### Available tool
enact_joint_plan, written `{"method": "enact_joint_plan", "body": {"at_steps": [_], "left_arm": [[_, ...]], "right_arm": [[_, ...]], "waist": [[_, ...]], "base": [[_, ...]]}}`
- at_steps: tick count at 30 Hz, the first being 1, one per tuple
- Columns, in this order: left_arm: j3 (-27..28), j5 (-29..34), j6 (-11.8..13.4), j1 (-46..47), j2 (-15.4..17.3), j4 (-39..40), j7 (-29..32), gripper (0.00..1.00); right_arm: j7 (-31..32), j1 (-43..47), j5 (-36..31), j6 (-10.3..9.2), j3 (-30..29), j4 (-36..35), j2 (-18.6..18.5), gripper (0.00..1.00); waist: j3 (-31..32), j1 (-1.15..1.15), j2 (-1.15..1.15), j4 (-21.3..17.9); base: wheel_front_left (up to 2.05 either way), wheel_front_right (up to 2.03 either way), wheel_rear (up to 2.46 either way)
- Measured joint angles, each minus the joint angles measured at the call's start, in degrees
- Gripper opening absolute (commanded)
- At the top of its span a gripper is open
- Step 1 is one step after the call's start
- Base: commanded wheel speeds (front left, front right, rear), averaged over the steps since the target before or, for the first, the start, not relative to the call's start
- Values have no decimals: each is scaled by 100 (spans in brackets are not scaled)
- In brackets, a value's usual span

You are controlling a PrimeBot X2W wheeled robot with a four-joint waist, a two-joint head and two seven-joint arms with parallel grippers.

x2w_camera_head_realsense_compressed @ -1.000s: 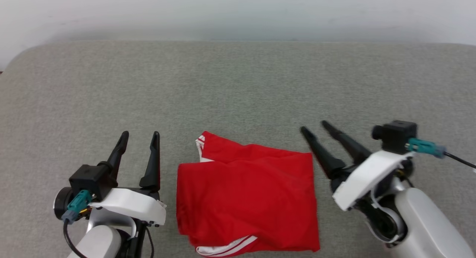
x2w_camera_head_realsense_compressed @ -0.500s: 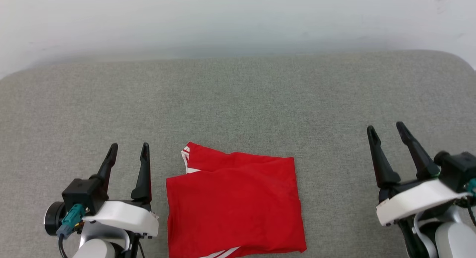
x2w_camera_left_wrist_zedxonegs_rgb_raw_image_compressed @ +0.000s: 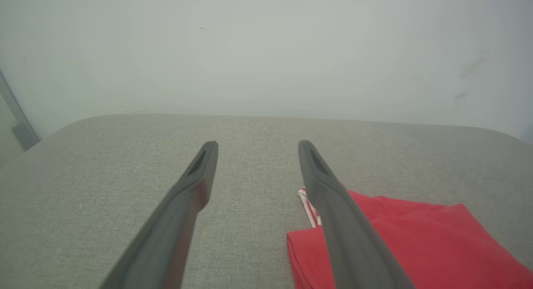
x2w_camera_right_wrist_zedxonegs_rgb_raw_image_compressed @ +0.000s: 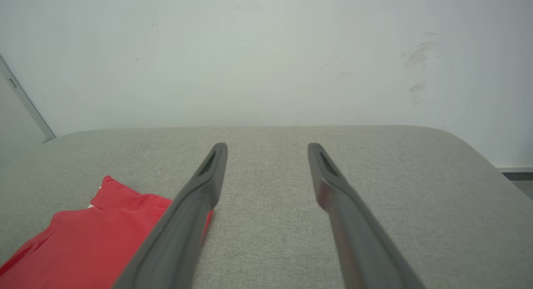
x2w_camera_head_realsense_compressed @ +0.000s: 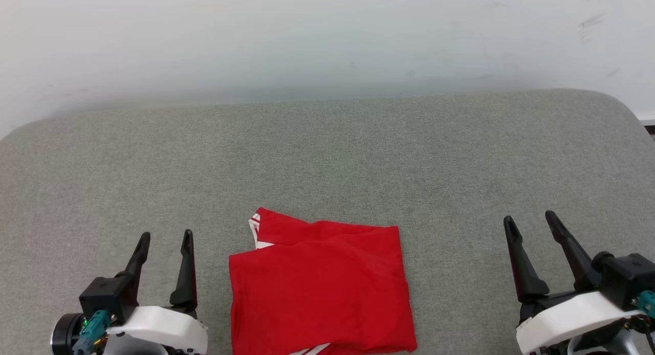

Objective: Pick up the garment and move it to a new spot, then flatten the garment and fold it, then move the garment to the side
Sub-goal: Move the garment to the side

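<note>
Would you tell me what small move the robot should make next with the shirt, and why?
Probably ease the right tool sideways to the right edge of the garment, ready to pinch it. The garment already lies folded on the grey cushion, so only moving it aside seems left; both tools stand open and clear of it, the left nearer than the right tool.

I can read no text, number, label or brand anywhere in front of me. The folded garment [x2w_camera_head_realsense_compressed: 320, 288] lies with plain red cloth facing up. Its far-left corner and near edge carry white stripes, which form no letters.
</note>
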State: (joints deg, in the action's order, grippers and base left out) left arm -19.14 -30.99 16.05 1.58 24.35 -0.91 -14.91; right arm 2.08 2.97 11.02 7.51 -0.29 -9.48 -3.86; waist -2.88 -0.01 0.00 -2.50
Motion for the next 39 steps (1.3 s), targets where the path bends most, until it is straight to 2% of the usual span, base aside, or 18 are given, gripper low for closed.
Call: {"method": "enact_joint_plan", "body": {"at_steps": [13,16,20,27,34,39], "left_arm": [[277,113,-127,-132,-175,-42,0,100],[341,160,-153,-112,-242,-10,-1,100],[430,236,-227,-13,-328,42,-7,100],[654,430,-346,168,-487,213,-8,100],[775,643,-504,337,-714,310,-8,100],[818,732,-617,471,-881,272,-8,100]], "right_arm": [[160,115,-48,0,-48,-231,57,100],[289,121,151,0,-164,-219,67,100],[637,138,537,0,-455,-94,18,100],[1599,71,1663,-1,-779,304,-437,100],[2828,-96,2599,-1,-200,646,-806,100],[3100,-325,3210,-1,355,881,-912,100]], "waist": [[41,0,0,50],[8,0,0,87],[-78,0,0,182],[-324,0,0,432],[-653,1,0,687],[-878,1,0,837]], "base": [[0,0,0],[0,0,0],[0,0,0],[0,0,0],[0,0,0],[0,0,0]]}}
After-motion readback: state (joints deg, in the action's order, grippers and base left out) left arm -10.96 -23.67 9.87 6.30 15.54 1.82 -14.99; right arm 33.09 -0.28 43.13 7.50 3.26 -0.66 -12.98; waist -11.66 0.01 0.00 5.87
